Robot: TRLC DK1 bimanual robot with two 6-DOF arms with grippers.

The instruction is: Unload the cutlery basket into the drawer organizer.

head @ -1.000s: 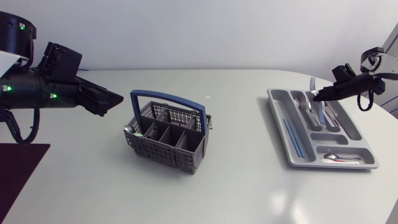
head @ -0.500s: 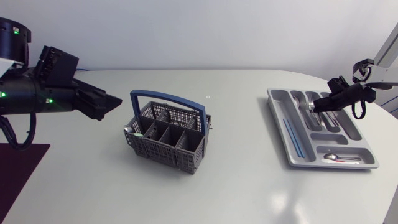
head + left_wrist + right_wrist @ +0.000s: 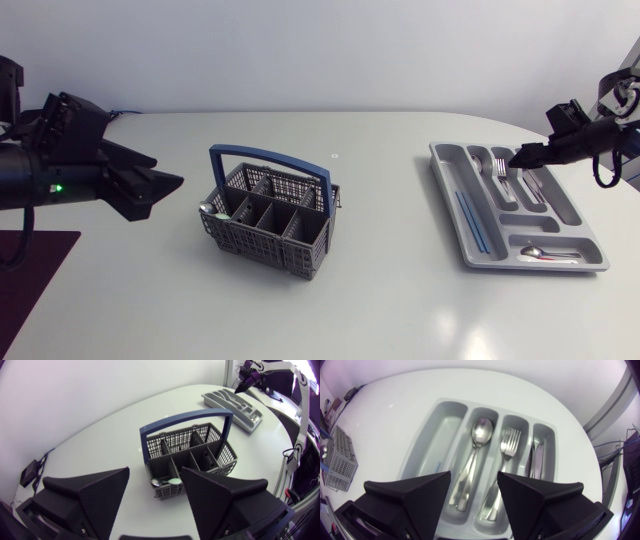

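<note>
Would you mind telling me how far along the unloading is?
Done: spoons and forks lie in the organizer. In hand: nothing; left tool and right tool are open. Left: a couple of pieces in the basket, at one end.

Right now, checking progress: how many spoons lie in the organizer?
2: large spoon in a long slot beside the fork; small spoon in the crosswise end slot. Others may hide underneath.

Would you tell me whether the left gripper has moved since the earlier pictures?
Yes: the left gripper has drawn back, away from the cutlery basket, widening the gap.
</note>
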